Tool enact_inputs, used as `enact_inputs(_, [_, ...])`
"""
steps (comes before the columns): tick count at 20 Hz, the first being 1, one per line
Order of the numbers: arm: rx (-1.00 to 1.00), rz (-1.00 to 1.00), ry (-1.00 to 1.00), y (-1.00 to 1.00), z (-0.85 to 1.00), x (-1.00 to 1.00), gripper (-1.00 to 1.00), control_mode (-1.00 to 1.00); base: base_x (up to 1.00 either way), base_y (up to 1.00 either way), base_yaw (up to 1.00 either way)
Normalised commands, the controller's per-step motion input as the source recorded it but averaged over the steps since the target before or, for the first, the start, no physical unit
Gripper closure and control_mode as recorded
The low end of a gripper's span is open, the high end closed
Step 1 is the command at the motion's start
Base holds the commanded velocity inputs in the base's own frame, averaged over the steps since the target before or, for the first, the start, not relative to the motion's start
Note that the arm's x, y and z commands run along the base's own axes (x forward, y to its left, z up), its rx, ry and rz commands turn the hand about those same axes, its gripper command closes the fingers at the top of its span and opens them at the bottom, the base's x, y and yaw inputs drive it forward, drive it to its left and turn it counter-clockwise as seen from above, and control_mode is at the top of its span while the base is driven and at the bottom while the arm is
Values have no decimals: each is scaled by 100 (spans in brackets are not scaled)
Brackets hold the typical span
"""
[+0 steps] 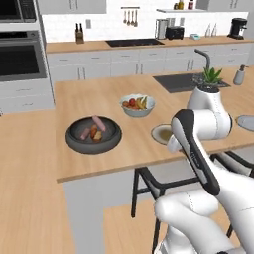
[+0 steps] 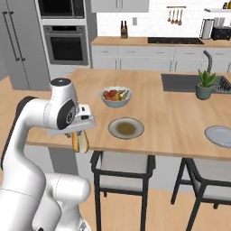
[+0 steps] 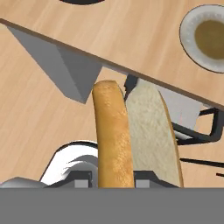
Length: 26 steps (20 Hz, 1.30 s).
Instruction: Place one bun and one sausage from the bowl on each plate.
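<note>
A: Wooden island counter (image 2: 171,117), stools tucked under its near edge. We log the gripper (image 2: 80,140) hanging just outside that edge, above the countertop line, pinched shut on a bun (image 3: 114,135).

B: Agreed on the pinch. From the hand view the bun runs straight out from between the fingertips, long axis along the gripper's own line. In the right base view it points down toward the floor, so it hangs close to upright.

A: A pale cut face shows beside the golden crust; probably a split roll, though we cannot tell for sure from this angle.

B: Target relation: the nearer plate (image 2: 126,128) lies ahead of the gripper and off to one side, up on the counter, higher than the bun's tip. We judge the bun must rise over the edge before it travels across.

A: The second plate (image 2: 219,136) sits much farther along that same side.

B: The dark bowl (image 1: 93,134) lies to the other side of the gripper, two sausages and remaining bun (image 1: 94,131) inside, one sausage propped against the rim.
</note>
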Motion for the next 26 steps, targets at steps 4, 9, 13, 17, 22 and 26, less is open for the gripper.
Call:
enact_inputs(4, [0, 0, 0, 0, 0, 0, 100, 100, 31, 12, 4])
enact_inputs(9, [0, 0, 0, 0, 0, 0, 100, 100, 90, -19, 14])
enact_inputs(13, [0, 0, 0, 0, 0, 0, 100, 100, 78, -1, 3])
enact_inputs(17, [0, 0, 0, 0, 0, 0, 100, 100, 88, 0, 1])
enact_inputs(22, [0, 3, 0, -9, -1, 40, 100, -100, 56, -1, 1])
enact_inputs(26, [3, 9, 7, -53, 0, 100, 100, -100, 0, 0, 0])
